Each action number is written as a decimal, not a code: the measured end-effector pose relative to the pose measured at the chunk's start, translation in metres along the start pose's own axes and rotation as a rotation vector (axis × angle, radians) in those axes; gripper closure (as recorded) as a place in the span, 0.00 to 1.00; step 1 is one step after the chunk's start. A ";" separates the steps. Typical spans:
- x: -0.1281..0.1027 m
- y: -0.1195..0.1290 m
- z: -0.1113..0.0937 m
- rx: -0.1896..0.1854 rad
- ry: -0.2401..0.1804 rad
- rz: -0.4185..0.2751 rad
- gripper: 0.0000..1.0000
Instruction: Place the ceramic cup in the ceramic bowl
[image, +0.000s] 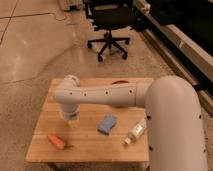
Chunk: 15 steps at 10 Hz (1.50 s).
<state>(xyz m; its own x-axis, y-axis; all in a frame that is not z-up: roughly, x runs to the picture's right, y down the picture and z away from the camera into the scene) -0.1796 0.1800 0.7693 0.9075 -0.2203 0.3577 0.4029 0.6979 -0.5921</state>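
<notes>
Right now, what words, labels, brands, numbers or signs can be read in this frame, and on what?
No text can be read anywhere.
Bottle: label, if any, too blurred to read.
Gripper, pointing down over the left part of the table, near the carrot: no marking shows.

On the table (90, 146) we see the gripper (70, 118) at left, carrot (56, 141) nearer, sponge (107, 124) and bottle (136, 131) right, bowl (119, 81) far.
</notes>
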 end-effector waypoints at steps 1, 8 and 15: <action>0.001 -0.001 0.000 -0.001 0.001 0.002 0.44; 0.003 -0.009 -0.001 -0.001 0.001 0.008 0.68; 0.028 -0.023 -0.024 0.023 -0.002 0.050 0.68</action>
<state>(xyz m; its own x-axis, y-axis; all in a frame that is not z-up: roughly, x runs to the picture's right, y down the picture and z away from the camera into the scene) -0.1603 0.1408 0.7757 0.9262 -0.1834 0.3294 0.3540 0.7234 -0.5928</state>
